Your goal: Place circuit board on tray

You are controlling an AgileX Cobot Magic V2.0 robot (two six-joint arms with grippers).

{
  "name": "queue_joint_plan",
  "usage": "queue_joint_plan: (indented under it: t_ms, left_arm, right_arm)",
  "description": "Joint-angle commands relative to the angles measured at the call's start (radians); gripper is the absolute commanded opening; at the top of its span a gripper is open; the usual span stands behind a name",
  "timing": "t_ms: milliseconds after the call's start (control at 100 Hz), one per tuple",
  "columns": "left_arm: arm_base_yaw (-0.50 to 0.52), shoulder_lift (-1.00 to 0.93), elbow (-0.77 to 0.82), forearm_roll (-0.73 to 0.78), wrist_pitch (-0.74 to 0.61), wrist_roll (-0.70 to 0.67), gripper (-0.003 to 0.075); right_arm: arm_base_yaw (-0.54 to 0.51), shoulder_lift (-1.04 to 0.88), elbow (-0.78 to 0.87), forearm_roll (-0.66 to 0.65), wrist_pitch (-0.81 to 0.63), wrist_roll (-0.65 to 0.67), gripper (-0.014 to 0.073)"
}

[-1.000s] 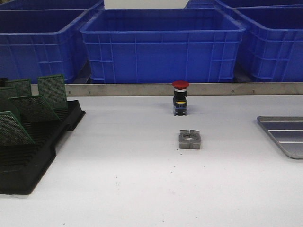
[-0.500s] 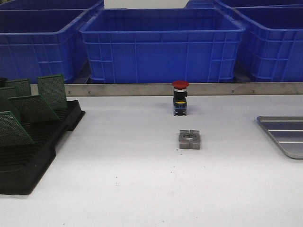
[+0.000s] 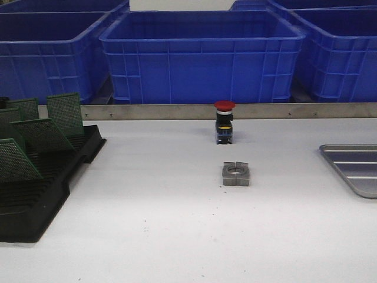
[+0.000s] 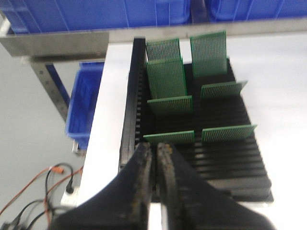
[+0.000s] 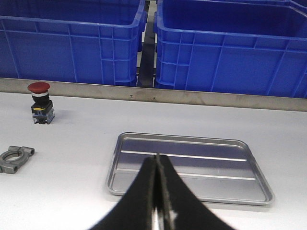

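Note:
Several green circuit boards [image 3: 63,113] stand tilted in a black slotted rack [image 3: 35,194] at the table's left. In the left wrist view the boards [image 4: 166,79] fill only a few of the rack's [image 4: 225,158] slots, and my left gripper [image 4: 153,146] hovers shut and empty above the rack's near corner, just short of the closest board [image 4: 169,137]. The silver-grey tray [image 3: 356,168] lies at the right edge, holding nothing. In the right wrist view my right gripper [image 5: 157,157] is shut and empty, hanging above the tray's [image 5: 216,183] near side. Neither gripper shows in the front view.
A red-capped push button [image 3: 224,121] stands mid-table, with a grey metal clamp block [image 3: 236,174] in front of it. Blue plastic bins [image 3: 200,53] line the back behind a metal rail [image 3: 177,111]. Off the table's left edge are a lower blue bin [image 4: 85,100] and cables [image 4: 53,175].

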Motion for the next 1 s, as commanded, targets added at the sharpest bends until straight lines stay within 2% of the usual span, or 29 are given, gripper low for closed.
queue_joint_plan:
  t_ms: [0,130,200,330,480,620,840,990]
  left_arm:
    - [-0.005,0.098,-0.085,-0.012,-0.032,0.084,0.015]
    - [-0.005,0.208,-0.166,-0.077,-0.015,0.269,0.0335]
    - [-0.005,0.265,-0.21,-0.138,0.005,0.388,0.0397]
    - [-0.005,0.372,-0.281,-0.283,0.074,0.679,0.0413]
    - [-0.005,0.489,-0.349,-0.443,0.188,1.175,0.0413]
    - [-0.005,0.59,-0.37,-0.474,0.247,1.547,0.0413]
    - [-0.067,0.739,-0.37,-0.498,0.218,1.676,0.0413]
    - [-0.108,0.797,-0.37,-0.493,0.085,1.676,0.0413]
  right_arm:
    - [-0.005,-0.008,0.001,0.0,-0.074,-0.009,-0.0058]
    - [-0.005,-0.008,0.001,0.0,-0.074,-0.009,-0.0058]
    - [-0.005,-0.008,0.001,0.0,-0.074,-0.009,-0.0058]
    - [-0.005,-0.008,0.001,0.0,-0.074,-0.009,-0.0058]
    - [-0.005,-0.008,0.001,0.0,-0.074,-0.009,-0.0058]
    - [-0.005,-0.008,0.001,0.0,-0.074,-0.009,-0.0058]
    - [-0.005,-0.008,0.001,0.0,-0.074,-0.009,-0.0058]
    - [-0.005,-0.008,0.001,0.0,-0.074,-0.009,-0.0058]
